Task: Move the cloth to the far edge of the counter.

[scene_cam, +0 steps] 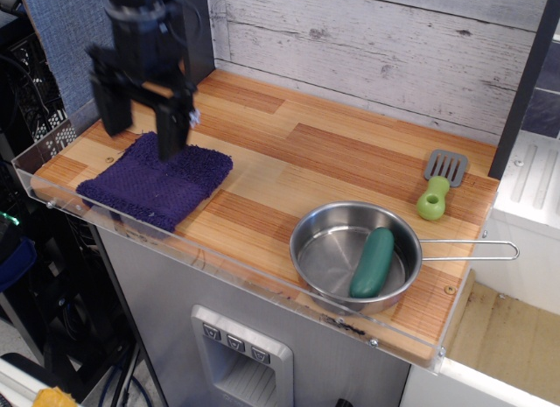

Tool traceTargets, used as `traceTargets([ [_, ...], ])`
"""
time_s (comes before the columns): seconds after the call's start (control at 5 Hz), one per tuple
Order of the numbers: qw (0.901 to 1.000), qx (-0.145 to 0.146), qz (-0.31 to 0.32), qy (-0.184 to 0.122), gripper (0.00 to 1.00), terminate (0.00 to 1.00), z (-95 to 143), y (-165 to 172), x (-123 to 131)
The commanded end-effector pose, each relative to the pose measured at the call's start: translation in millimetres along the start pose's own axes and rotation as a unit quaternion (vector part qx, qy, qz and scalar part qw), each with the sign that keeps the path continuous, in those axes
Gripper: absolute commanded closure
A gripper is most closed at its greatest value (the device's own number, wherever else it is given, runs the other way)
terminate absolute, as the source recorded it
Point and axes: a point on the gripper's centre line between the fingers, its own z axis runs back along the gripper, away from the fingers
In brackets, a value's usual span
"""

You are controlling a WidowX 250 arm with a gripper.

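In the single camera view, the dark purple, fuzzy terry square cloth (156,180) is seen lying flat at the left near corner of the striped wood-plank counter (289,153), with the black gripper (140,127), jaws spread open, poised over its far edge.

The cloth (156,181) is lying at the counter's (289,162) left front corner, the gripper (140,125) seemingly hovering over its back edge. Right, a cucumber (373,263) is resting in the pan (354,256), a spatula (437,185) lying behind.
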Motion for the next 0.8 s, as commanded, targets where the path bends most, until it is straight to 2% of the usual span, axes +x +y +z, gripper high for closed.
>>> traceTargets([
  [0.0,0.9979,0.027,-0.019,-0.056,0.00,0.00,-10.3,5.4,25.2],
  [0.6,0.9978,0.005,-0.026,-0.061,0.00,0.00,-25.7,7.0,30.9],
])
